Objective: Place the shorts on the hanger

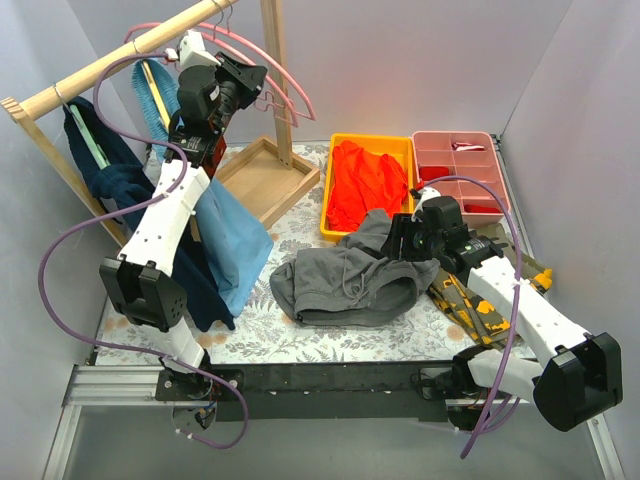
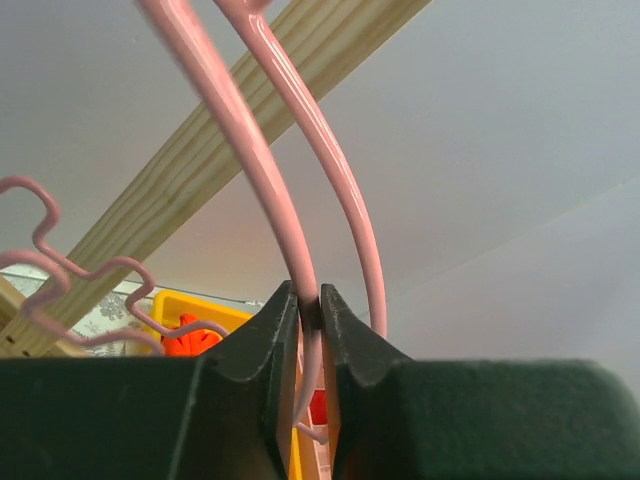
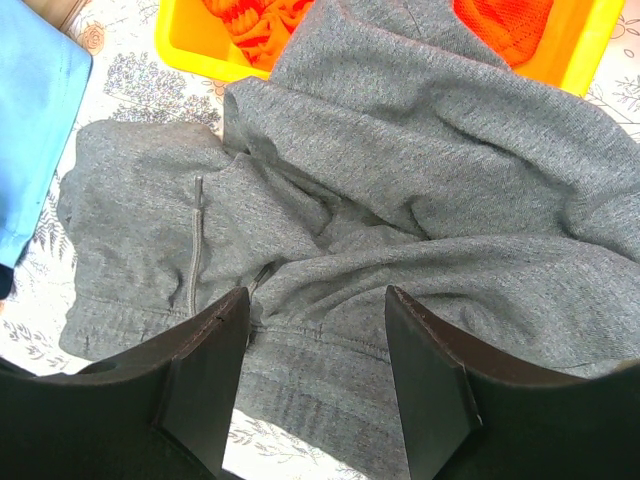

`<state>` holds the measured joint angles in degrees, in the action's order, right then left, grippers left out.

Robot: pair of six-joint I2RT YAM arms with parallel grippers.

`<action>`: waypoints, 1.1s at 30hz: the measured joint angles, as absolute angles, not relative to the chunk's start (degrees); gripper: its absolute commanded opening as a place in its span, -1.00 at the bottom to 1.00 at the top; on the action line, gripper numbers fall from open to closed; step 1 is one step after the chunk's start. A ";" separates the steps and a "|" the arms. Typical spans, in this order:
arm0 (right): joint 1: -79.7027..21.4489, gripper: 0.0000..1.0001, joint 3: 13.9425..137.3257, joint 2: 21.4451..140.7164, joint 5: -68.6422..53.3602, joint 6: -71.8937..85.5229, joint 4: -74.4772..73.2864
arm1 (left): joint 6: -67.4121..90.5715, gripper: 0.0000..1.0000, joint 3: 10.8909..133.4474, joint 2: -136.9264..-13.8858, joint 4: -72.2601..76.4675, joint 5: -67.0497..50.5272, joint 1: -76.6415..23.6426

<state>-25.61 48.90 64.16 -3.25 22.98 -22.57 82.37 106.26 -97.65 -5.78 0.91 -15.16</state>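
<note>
- The left pincer (image 2: 310,300) is clamped together on the arched top of the hanger (image 2: 240,140). It is raised beside the wooden rail (image 1: 100,68) above the far left corner of the table (image 1: 255,340).
- The right pincer (image 3: 318,320) is held apart just above the shorts (image 3: 400,200), with nothing gripped.
- The shorts are crumpled mid-table, towards the near edge. One leg is draped onto the yellow bin (image 1: 328,190).

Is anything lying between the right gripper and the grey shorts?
Nothing visible does. The right gripper hangs open directly over the shorts, and the wrist view shows only bare grey fabric between its fingers.
</note>
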 measured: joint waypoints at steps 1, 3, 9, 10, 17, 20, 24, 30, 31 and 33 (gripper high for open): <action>-25.61 0.28 48.90 64.16 -3.25 22.92 -22.57 | 82.37 -0.88 106.24 -97.65 -5.67 0.86 -15.22; -25.61 0.28 48.90 64.16 -3.25 22.79 -22.55 | 82.39 -0.95 106.17 -97.65 -6.15 -0.16 -15.29; -25.61 0.28 48.90 64.16 -3.25 22.55 -22.55 | 82.48 -1.00 105.25 -97.23 -5.30 -2.87 -15.14; -25.61 0.28 48.90 64.16 -3.25 22.55 -22.55 | 82.54 -1.00 104.88 -96.92 -5.06 -3.31 -15.09; -25.61 0.28 48.90 64.16 -3.25 22.50 -22.52 | 84.14 -1.00 105.34 -96.01 -5.69 -7.77 -14.63; -25.61 0.29 48.90 64.14 -3.25 22.46 -22.57 | 85.08 -1.00 108.62 -97.36 -7.44 -10.79 -14.41; -25.61 0.29 48.90 64.10 -3.22 22.33 -22.57 | 85.62 -1.00 112.92 -100.22 -9.67 -15.44 -14.68; -25.61 0.29 48.90 64.12 -3.20 22.17 -22.57 | 85.27 -1.00 118.93 -106.28 -12.32 -22.63 -15.35; -25.61 0.29 48.90 64.10 -3.20 22.13 -22.59 | 85.23 -1.00 119.70 -106.98 -12.67 -23.46 -15.42; -25.61 0.29 48.90 64.10 -3.20 22.09 -22.59 | 85.10 -1.00 121.49 -108.55 -13.72 -25.26 -15.53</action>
